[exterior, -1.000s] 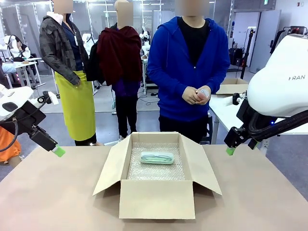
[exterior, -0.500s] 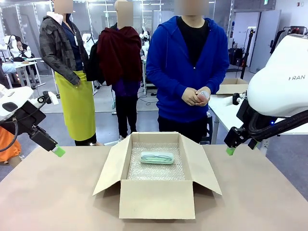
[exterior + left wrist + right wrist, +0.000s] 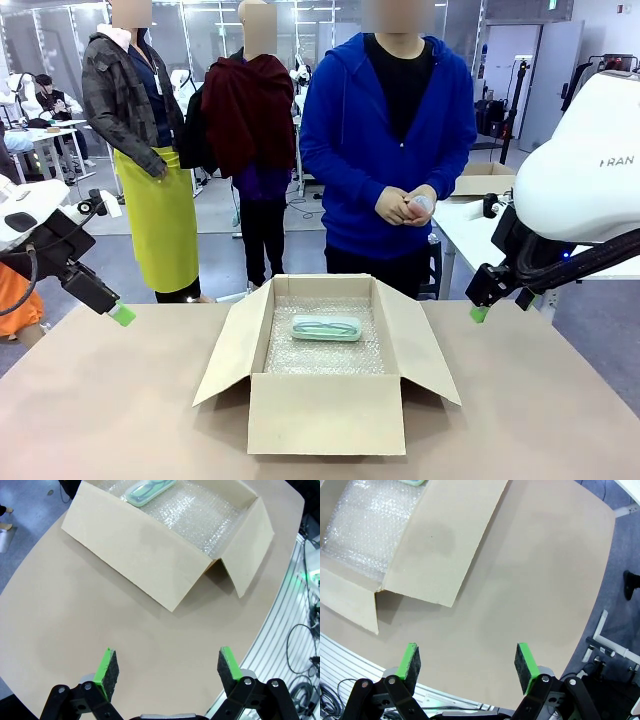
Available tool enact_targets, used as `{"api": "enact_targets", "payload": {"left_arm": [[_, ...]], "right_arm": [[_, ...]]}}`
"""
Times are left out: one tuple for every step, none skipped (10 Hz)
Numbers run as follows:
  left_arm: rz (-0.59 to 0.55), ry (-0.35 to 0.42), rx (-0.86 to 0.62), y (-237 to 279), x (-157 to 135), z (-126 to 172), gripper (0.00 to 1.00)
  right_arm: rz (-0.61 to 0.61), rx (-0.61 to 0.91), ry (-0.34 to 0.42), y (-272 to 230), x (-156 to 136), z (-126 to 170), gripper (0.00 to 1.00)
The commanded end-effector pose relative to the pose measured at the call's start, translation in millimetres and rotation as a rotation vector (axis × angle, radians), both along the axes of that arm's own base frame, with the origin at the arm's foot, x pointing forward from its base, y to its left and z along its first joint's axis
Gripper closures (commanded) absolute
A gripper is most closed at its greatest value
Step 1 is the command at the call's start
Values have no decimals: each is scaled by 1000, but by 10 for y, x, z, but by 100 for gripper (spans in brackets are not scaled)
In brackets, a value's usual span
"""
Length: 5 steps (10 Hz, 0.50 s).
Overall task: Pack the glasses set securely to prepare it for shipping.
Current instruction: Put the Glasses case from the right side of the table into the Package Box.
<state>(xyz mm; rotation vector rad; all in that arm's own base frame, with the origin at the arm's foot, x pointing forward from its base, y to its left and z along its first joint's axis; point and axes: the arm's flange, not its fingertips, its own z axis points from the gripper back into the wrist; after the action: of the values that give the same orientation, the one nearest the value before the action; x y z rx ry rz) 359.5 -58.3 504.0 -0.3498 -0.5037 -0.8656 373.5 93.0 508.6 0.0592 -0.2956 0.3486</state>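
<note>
Mint green case (image 3: 326, 327): lies flat on the bubble wrap (image 3: 325, 362) inside the open cardboard box (image 3: 325, 412), nearer the far wall than the near one. Covers only a small part of the box floor.

Pale pink case (image 3: 421, 204): sits in the person's hands (image 3: 398, 203), up in front of the blue hoodie (image 3: 345, 130), on the far side of the table (image 3: 120, 400). Mostly hidden by fingers.

Box: stands in the middle of the table, flaps open.

Left gripper (image 3: 167, 666): hangs in the air over the table's left side, well apart from the box. Fingers spread wide, nothing between the green pads.

Right gripper (image 3: 468, 661): hangs in the air by the table's right side, also well apart from the box. Fingers spread wide too, nothing held.

From each wrist camera: bare brown table under the pads, then a box flap and some bubble wrap farther off.
</note>
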Motion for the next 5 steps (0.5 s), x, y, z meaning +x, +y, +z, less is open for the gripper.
{"api": "enact_targets", "payload": {"left_arm": [[-20, -5, -22, 24, -5, 5, 0], [-20, -5, -22, 24, -5, 5, 0], [-20, -5, -22, 24, -5, 5, 0], [-20, -5, -22, 24, -5, 5, 0], [-20, -5, -22, 24, -5, 5, 0]], "right_arm": [[-1, -7, -3, 13, 13, 8, 5], [-1, -7, -3, 13, 13, 8, 5], [-1, -7, -3, 13, 13, 8, 5], [-1, -7, -3, 13, 13, 8, 5], [-1, -7, -3, 13, 13, 8, 5]]}}
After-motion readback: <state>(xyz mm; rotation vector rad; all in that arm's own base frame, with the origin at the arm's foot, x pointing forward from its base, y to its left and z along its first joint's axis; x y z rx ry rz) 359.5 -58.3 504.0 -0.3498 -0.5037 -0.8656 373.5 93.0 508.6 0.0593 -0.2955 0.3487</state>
